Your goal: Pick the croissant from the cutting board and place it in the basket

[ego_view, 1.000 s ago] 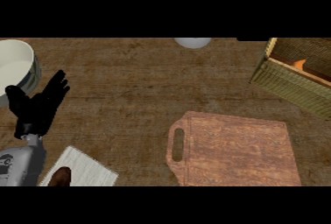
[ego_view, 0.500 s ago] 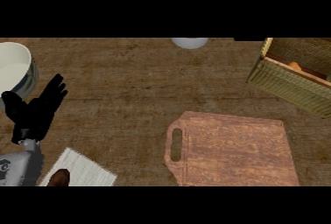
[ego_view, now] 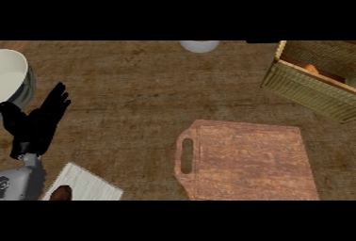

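Observation:
The wooden cutting board (ego_view: 246, 160) with a handle slot lies at the lower right of the counter, and nothing rests on it. A woven basket (ego_view: 306, 87) stands at the upper right; a small orange patch, perhaps the croissant (ego_view: 311, 68), shows inside it by the near wall. My left hand (ego_view: 38, 124) is at the left edge, black fingers straight and pointing up, holding nothing. My right hand shows nowhere in the head view.
A pale bowl or pot (ego_view: 10, 77) sits at the far left, just above my left hand. A white round object (ego_view: 199, 45) is at the top edge. A white napkin (ego_view: 87, 186) with a brown item (ego_view: 61, 193) lies at the lower left.
My left hand has drifted a little down and to the left. Nothing else on the counter has moved.

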You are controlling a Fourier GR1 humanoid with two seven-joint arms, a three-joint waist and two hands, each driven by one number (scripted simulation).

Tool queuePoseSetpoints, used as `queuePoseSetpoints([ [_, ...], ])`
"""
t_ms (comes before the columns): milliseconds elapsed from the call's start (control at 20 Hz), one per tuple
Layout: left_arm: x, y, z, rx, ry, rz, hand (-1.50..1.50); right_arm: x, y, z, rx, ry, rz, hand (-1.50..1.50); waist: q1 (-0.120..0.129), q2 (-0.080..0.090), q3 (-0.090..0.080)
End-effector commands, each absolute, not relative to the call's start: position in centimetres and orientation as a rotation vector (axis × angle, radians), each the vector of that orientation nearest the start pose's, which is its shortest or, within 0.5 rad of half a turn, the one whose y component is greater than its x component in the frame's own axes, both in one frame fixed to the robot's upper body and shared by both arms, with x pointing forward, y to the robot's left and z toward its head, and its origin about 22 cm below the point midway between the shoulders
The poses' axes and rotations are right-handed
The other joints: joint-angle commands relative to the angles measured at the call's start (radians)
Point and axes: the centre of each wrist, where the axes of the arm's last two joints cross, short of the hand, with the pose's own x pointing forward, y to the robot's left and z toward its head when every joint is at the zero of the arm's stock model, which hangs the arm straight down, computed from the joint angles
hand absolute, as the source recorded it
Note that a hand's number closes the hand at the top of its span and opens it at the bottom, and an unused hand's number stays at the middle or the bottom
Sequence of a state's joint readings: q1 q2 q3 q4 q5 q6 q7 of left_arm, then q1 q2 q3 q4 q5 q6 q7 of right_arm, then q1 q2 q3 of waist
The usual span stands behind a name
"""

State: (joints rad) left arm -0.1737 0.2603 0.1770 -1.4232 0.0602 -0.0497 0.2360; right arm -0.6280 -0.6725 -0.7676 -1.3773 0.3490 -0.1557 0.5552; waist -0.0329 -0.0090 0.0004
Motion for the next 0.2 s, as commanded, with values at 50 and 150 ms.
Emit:
queuePoseSetpoints([
  [50, 27.9, 32.8, 4.1, 0.213, -1.377, -0.051, 0.0, 20.8, -50.9, 26.5, -0.996, -1.476, -0.496, -1.5, -0.004, -0.001, 0.001],
  [150, 28.6, 32.8, 4.0, 0.233, -1.379, -0.033, 0.0, 18.5, -51.2, 26.2, -0.994, -1.491, -0.442, -1.5, -0.005, 0.001, 0.0],
])
